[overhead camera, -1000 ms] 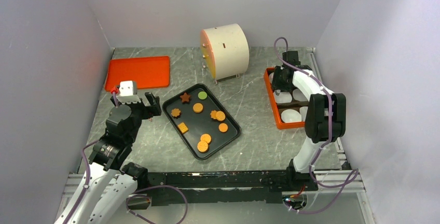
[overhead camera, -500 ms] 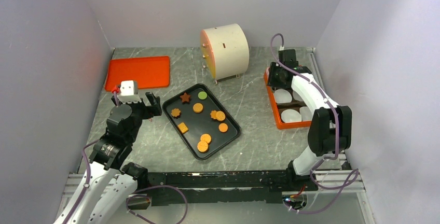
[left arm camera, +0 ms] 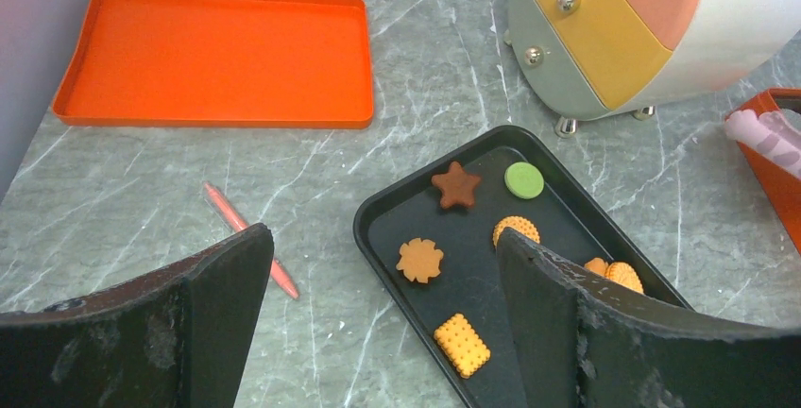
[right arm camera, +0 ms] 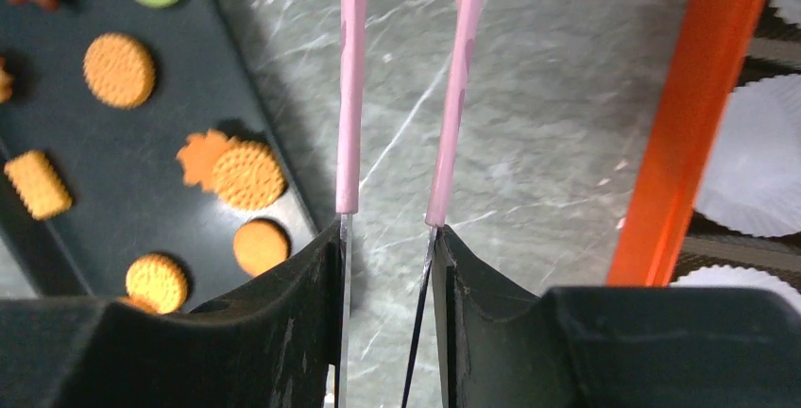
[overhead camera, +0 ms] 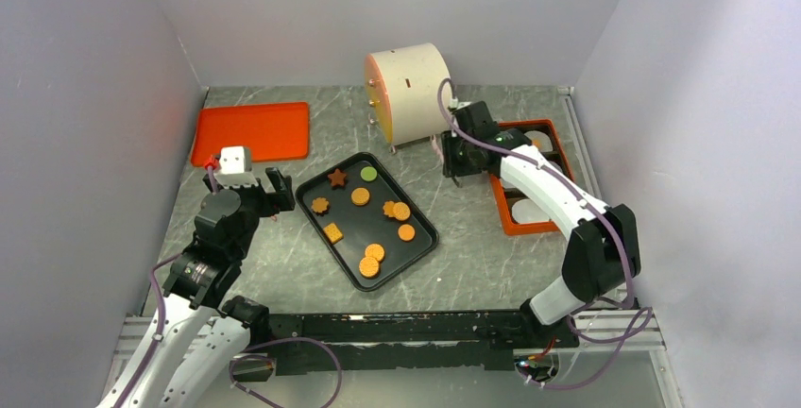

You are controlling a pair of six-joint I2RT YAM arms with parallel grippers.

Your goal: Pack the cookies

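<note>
Far left: flat orange plastic tray (overhead camera: 251, 131). A thin pink stick (left arm camera: 250, 238) lies loose on the table beside the left gripper (left arm camera: 383, 236), which hangs with jaws wide apart, holding nothing.

Centre: small flat cookies (overhead camera: 360, 196) lie in the black rectangular baking tray (overhead camera: 364, 224); one flower piece sits partly under an orange round near the right rim.

Right: right gripper (right arm camera: 387, 233) is clamped on pink two-prong tweezers (right arm camera: 351, 96) over bare table, between the tray and the orange compartment box (overhead camera: 501, 202) with white paper liners (overhead camera: 532, 210). Prong tips out of the right wrist view.

Risks, as judged:
- Prongs skid off a flat cookie.
- Prongs catch the tray rim and shove the tray.
- Overlapped pair lifts together, and one drops.
- Light liners shift on release.
</note>
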